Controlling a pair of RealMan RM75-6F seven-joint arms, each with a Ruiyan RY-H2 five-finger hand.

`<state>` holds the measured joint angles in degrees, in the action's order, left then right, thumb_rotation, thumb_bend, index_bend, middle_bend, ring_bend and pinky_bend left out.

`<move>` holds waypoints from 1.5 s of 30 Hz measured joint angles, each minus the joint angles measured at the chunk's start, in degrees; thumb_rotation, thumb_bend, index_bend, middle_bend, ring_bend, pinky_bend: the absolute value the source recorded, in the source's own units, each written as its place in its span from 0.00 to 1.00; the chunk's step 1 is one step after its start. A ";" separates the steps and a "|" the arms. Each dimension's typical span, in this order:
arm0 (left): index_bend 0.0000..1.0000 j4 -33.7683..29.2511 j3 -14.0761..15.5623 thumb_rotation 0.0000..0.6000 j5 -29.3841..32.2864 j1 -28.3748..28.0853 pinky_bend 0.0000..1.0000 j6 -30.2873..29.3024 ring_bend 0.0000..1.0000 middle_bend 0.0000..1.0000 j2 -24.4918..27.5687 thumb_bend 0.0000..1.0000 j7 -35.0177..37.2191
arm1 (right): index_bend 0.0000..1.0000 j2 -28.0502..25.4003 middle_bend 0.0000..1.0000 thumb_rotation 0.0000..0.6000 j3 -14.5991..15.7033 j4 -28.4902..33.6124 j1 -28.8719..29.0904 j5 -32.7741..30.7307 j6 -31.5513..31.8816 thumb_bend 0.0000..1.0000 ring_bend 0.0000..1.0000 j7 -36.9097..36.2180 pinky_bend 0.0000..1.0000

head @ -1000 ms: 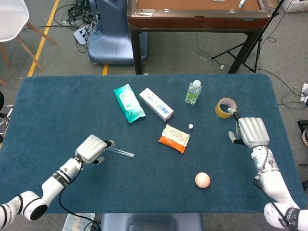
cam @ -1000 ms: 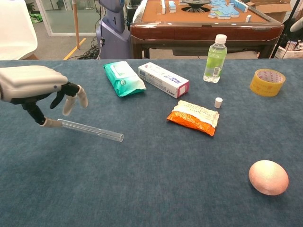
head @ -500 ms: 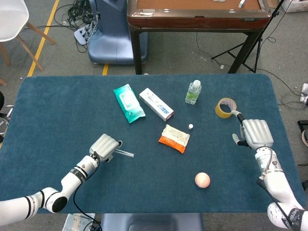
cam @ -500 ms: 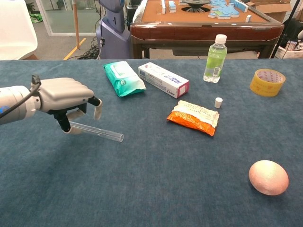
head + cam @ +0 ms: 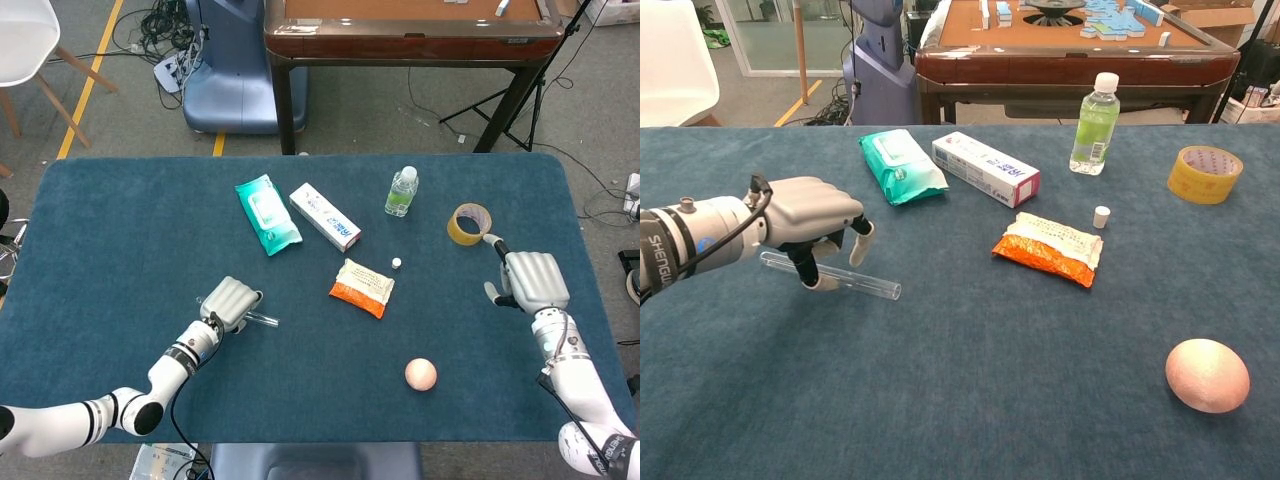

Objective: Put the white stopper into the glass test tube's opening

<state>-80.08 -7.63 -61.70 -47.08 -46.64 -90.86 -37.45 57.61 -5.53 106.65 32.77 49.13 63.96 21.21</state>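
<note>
The glass test tube (image 5: 872, 286) lies flat on the blue table, its open end pointing right; in the head view the test tube (image 5: 264, 320) sticks out from under my left hand (image 5: 231, 301). That left hand (image 5: 810, 215) hovers over the tube's left part, thumb in front and touching it, fingers curved behind with a gap. The tube still rests on the cloth. The white stopper (image 5: 1101, 216) stands alone beyond the orange packet, also visible as the stopper (image 5: 397, 263) in the head view. My right hand (image 5: 530, 280) hovers near the right edge, holding nothing, absent from the chest view.
An orange packet (image 5: 1048, 247) lies between tube and stopper. A pink ball (image 5: 1207, 375) sits front right. At the back stand a water bottle (image 5: 1096, 125), a tape roll (image 5: 1205, 173), a white box (image 5: 985, 168) and a green wipes pack (image 5: 902, 165).
My left hand has slid right along the tube, from its closed end to over its left part. The tube has not moved. The right hand drifted slightly to the front and right.
</note>
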 measured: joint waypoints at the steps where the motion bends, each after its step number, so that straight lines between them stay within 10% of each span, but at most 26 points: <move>1: 0.49 0.19 0.09 1.00 0.44 -0.15 1.00 -0.07 0.96 0.93 -0.15 0.24 -0.17 | 0.16 0.00 0.72 1.00 -0.03 -0.12 -0.11 0.01 -0.10 0.35 0.80 -0.11 1.00; 45: 0.66 -0.88 0.39 1.00 4.98 -0.04 1.00 -3.19 1.00 1.00 0.31 0.27 9.16 | 0.20 0.03 0.76 1.00 -1.43 -0.85 -1.67 0.48 -1.30 0.35 0.82 0.94 1.00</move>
<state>-80.96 -7.23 -56.72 -47.13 -49.83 -90.56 -28.29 57.64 -6.96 105.80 31.11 49.60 62.66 22.15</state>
